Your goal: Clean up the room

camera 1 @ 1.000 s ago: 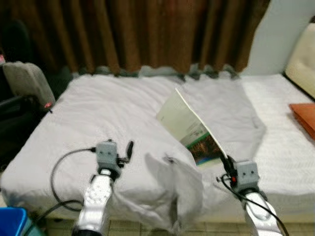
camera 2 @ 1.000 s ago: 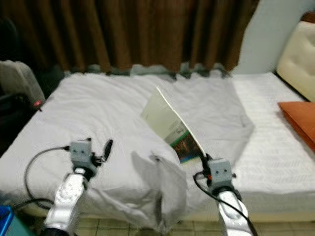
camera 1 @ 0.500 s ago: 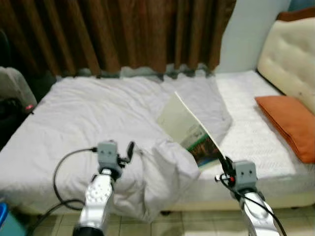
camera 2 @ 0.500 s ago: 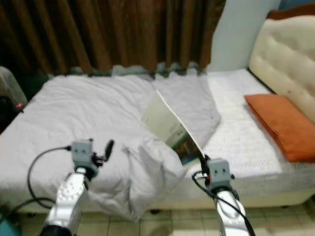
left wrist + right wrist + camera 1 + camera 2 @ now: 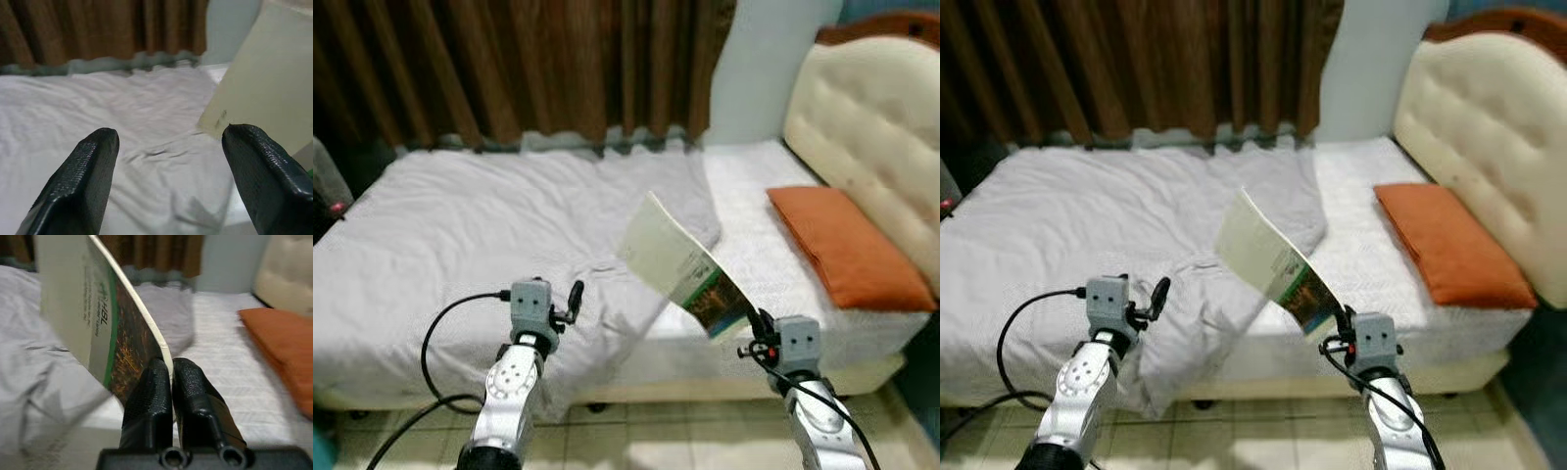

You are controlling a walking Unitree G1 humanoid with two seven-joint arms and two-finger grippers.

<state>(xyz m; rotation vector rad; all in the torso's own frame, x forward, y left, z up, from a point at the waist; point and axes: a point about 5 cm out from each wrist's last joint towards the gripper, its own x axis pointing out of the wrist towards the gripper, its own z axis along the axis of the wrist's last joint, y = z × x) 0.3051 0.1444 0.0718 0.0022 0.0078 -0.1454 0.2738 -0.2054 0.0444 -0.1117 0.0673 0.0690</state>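
Observation:
My right gripper (image 5: 756, 323) is shut on the lower corner of a thin book (image 5: 683, 269) with a pale cover and a green and brown picture. It holds the book tilted up over the bed's near edge; the right wrist view shows the book (image 5: 105, 318) pinched between the fingers (image 5: 149, 396). My left gripper (image 5: 574, 300) hovers open above the rumpled grey blanket (image 5: 489, 235), with nothing between its fingers (image 5: 83, 181). The blanket covers the left part of the bed and hangs over its front edge.
An orange pillow (image 5: 842, 245) lies on the white mattress (image 5: 754, 211) beside a cream padded headboard (image 5: 876, 127) on the right. Brown curtains (image 5: 509, 69) hang behind the bed. Beige tiled floor (image 5: 656, 441) runs along the bed's front.
The camera has swung to the right: headboard and orange pillow have come into fuller view, the left side has slid out. The right gripper still holds the book the same way.

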